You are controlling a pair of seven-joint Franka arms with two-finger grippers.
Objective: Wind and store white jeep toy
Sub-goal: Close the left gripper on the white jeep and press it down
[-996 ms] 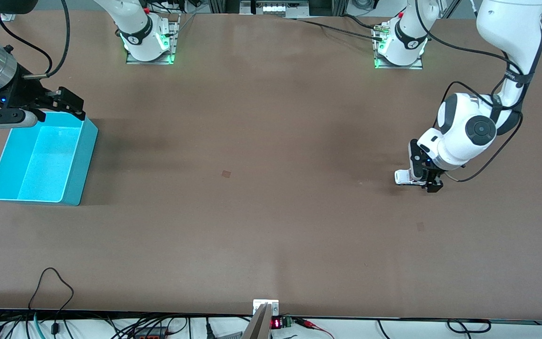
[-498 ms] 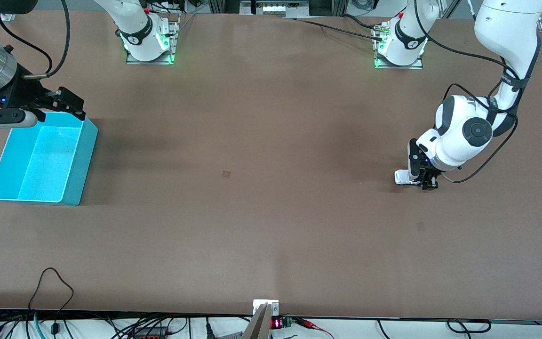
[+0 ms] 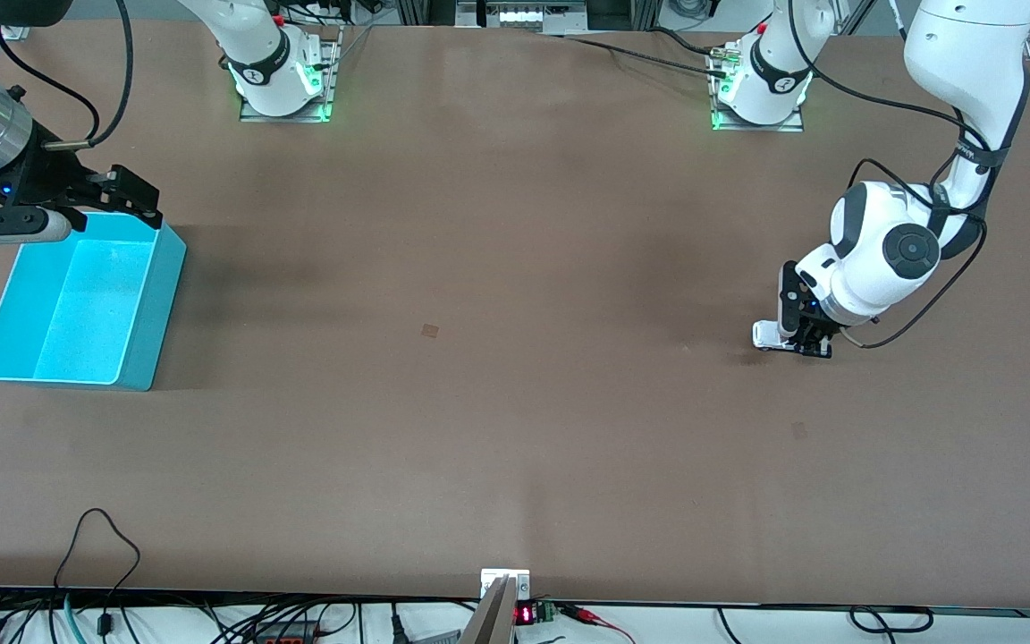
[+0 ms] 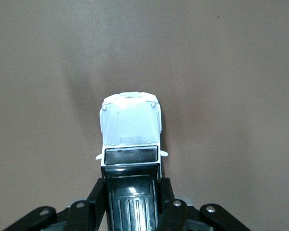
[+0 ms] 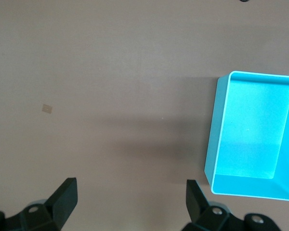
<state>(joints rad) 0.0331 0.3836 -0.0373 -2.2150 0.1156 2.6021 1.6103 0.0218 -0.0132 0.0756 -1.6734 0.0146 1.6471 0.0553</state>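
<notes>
The white jeep toy [image 4: 131,127] has a black roof and stands on the brown table toward the left arm's end. My left gripper [image 4: 132,195] comes down over its rear half and is shut on it, one black finger [image 4: 97,197] pressed against each side. From the front, only the jeep's white nose [image 3: 764,334] shows in front of the left gripper [image 3: 806,345]. My right gripper [image 5: 130,192] hangs open and empty over the table beside the turquoise bin [image 5: 217,130], and shows from the front above the bin's corner [image 3: 113,207].
The turquoise bin [image 3: 156,304] is empty and stands at the right arm's end of the table. Both arm bases [image 3: 281,79] [image 3: 761,89] are bolted along the edge farthest from the camera. Cables hang off the nearest edge.
The left gripper's fingers have closed from wide open onto the jeep's sides, and the left wrist has shifted slightly. The right arm has not moved.
</notes>
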